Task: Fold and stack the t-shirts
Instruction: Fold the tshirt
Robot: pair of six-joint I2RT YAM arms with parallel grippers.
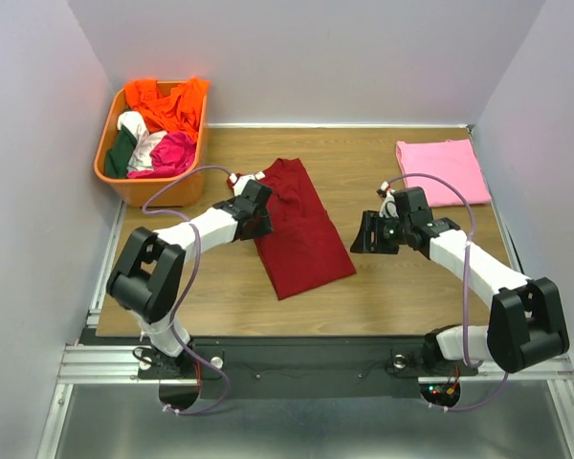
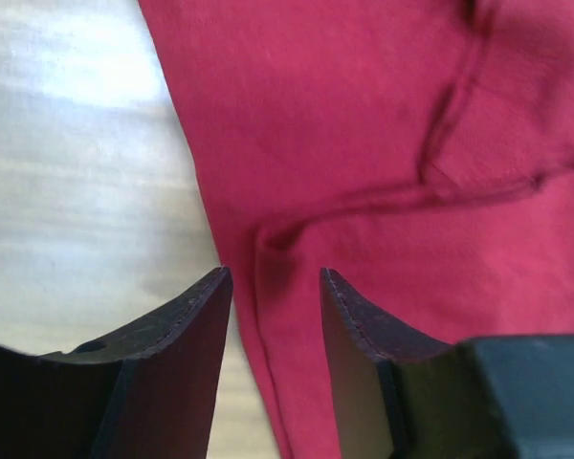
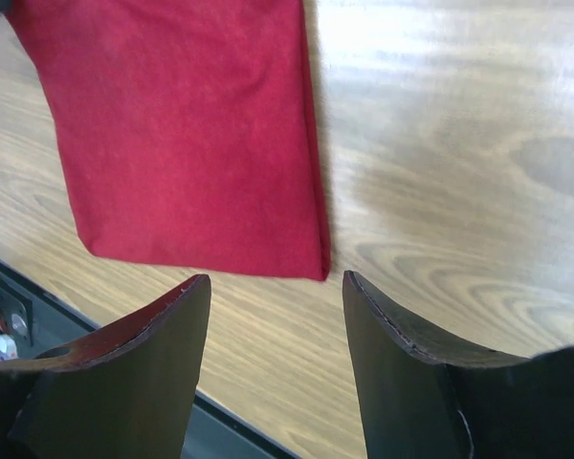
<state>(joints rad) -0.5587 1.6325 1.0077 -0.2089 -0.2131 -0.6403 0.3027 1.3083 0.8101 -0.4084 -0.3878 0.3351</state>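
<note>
Maroon t-shirt (image 1: 301,229) lies flat mid-table (image 1: 411,277), folded into a long strip that runs on a diagonal, far end toward the basket side and near end toward the right arm. In the left wrist cam the tee (image 2: 383,143) shows a seam and a folded-over layer, w/ its left edge running down into the gap of my left gripper (image 2: 275,277). That gripper's fingers stand apart, one over bare wood and one over cloth, and I see nothing pinched btwn them. From the top cam the left gripper (image 1: 263,207) sits at the tee's left edge, abt halfway along.

Right gripper (image 1: 361,239) is just off the tee's right side, over bare wood. The right wrist cam shows the right gripper (image 3: 275,279) w/ jaws spread and empty, and the tee's near corner (image 3: 182,124) just ahead of the gap.

Pink t-shirt (image 1: 442,170) is folded flat at the far right corner, well apart from both arms. Orange basket (image 1: 188,186) at far left holds a heap of orange, magenta, white and green clothes.
</note>
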